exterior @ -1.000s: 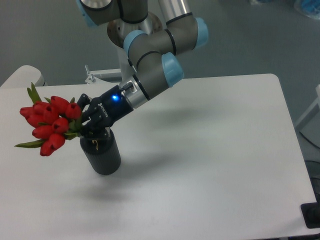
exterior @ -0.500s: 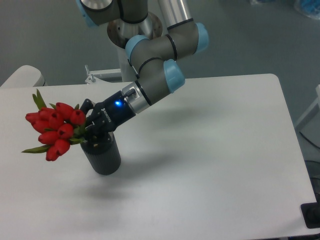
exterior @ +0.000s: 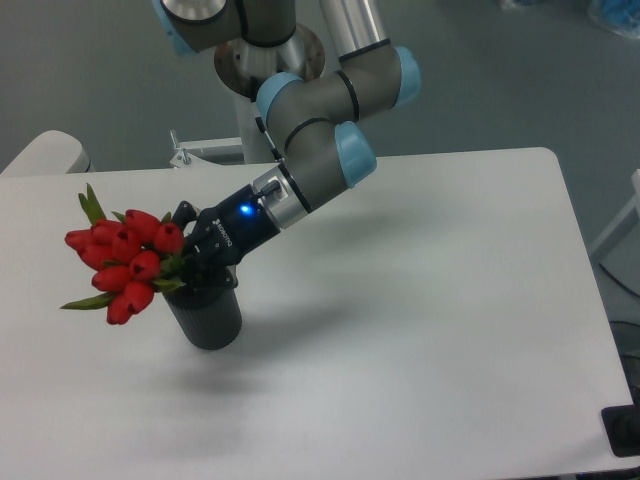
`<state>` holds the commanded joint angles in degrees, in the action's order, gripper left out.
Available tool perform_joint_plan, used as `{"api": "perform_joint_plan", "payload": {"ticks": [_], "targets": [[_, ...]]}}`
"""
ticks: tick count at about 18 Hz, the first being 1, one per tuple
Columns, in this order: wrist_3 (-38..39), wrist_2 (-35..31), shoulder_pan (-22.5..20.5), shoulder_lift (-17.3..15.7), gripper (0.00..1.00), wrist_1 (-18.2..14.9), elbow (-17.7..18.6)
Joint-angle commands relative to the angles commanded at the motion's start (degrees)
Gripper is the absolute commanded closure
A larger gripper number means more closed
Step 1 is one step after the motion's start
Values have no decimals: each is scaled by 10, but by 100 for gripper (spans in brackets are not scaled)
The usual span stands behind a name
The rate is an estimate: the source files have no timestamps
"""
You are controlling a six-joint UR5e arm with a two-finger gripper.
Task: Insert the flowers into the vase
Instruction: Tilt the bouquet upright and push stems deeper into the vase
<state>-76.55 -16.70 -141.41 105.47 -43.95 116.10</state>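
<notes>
A bunch of red tulip flowers (exterior: pixel 125 260) with green leaves hangs tilted to the left, its blooms out past the left side of the vase. My gripper (exterior: pixel 191 262) is shut on the stems just above the vase's mouth. The vase (exterior: pixel 206 318) is a dark grey cylinder that stands upright on the white table (exterior: pixel 420 300). The stem ends are hidden behind the fingers and the vase rim, so I cannot tell how deep they sit.
The arm's base column (exterior: pixel 265 60) rises behind the table's far edge. A small metal bracket (exterior: pixel 190 155) sits at the back left edge. A dark object (exterior: pixel 622 430) lies beyond the front right corner.
The gripper and flowers have shifted to the right, toward the vase's centre line, and slightly down. The vase has stayed in place.
</notes>
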Motion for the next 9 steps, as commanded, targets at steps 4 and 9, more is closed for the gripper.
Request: {"api": "perform_joint_plan", "payload": {"ticks": [4, 9], "targets": [[0, 0, -3, 1, 74, -1, -1], [0, 0, -11, 0, 58, 0, 0]]}}
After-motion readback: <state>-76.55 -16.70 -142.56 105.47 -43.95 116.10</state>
